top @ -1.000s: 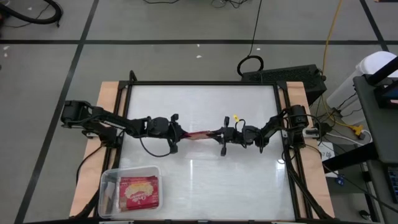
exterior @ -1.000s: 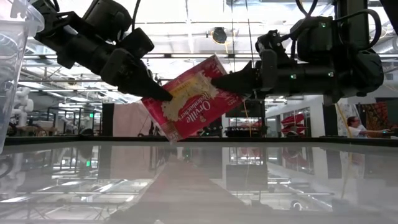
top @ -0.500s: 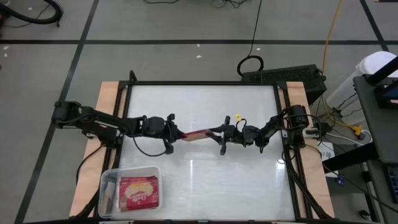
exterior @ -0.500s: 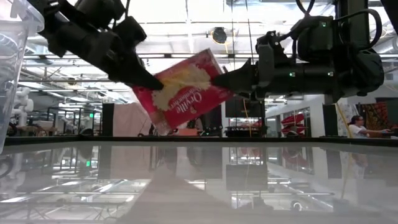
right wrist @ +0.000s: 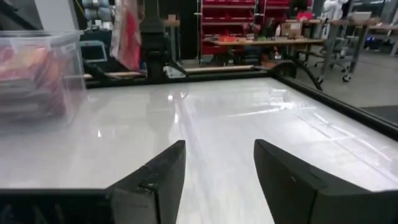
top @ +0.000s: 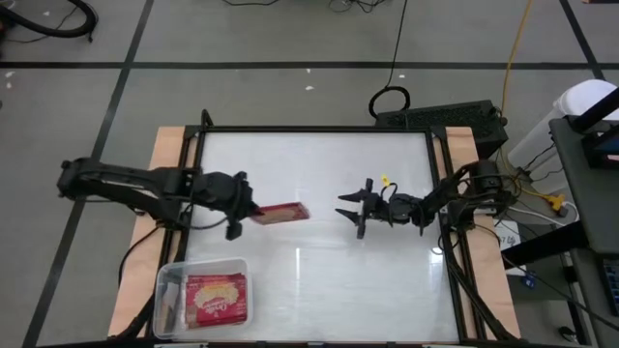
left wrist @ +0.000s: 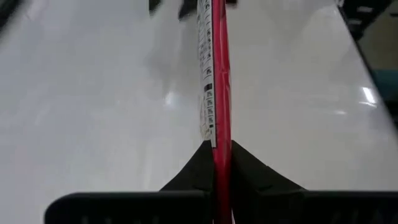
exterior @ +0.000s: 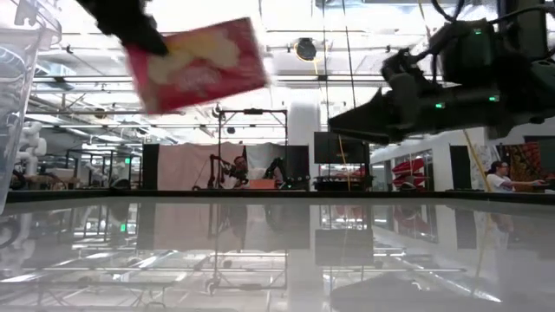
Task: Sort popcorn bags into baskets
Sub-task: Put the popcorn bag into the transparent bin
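The white table (top: 319, 280) is gleaming glossy (mirroring the room); the clear plastic basket (top: 169, 275) is shining.

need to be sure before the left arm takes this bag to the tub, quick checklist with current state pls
1. Left hand shut on the popcorn bag: ok, fingers pinch its edge.
2. Right hand let go: ok, it is open and apart from the bag.
3. Bag lifted off the table: ok, the low view shows it held high.
4. Tub has room: cannot tell, at least one bag already lies inside.
5. Path from bag to tub free: ok, only bare table between them.
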`<control>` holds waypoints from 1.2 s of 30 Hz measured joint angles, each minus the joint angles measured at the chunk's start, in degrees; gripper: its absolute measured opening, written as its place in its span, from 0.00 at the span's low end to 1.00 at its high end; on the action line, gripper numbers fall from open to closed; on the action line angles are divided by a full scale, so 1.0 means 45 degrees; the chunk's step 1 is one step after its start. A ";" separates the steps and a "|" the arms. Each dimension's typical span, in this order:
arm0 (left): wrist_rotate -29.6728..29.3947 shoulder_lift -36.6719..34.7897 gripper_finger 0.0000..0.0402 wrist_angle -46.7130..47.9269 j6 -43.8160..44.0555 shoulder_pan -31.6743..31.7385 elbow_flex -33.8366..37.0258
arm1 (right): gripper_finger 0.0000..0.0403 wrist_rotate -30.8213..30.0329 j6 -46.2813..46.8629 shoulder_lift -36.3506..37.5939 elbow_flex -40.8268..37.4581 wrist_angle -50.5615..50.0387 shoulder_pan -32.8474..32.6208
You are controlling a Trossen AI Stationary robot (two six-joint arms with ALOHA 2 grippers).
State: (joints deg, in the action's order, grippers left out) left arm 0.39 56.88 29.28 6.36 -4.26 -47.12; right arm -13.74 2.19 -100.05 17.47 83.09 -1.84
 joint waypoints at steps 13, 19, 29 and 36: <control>0.1562 -0.0941 0.05 0.5567 0.5143 -0.3022 -0.3256 | 0.46 0.0058 0.0371 0.0659 -0.1344 -0.0204 -0.0835; 0.2645 -0.1534 0.05 0.5943 0.8432 -0.5010 -0.3351 | 0.46 0.0061 0.0371 0.0656 -0.1340 -0.0243 -0.1119; 0.1208 -0.1290 0.08 0.6517 1.3783 -0.9126 -0.3340 | 0.46 0.0060 0.0366 0.0656 -0.1335 -0.0238 -0.1114; 0.0177 -0.0475 0.08 0.6506 1.5464 -1.0916 -0.3331 | 0.46 0.0054 0.0366 0.0656 -0.1330 -0.0238 -0.1114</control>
State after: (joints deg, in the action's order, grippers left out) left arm 1.19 54.74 58.56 75.95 -53.38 -62.11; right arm -13.49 3.84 -97.10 11.49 82.02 -6.85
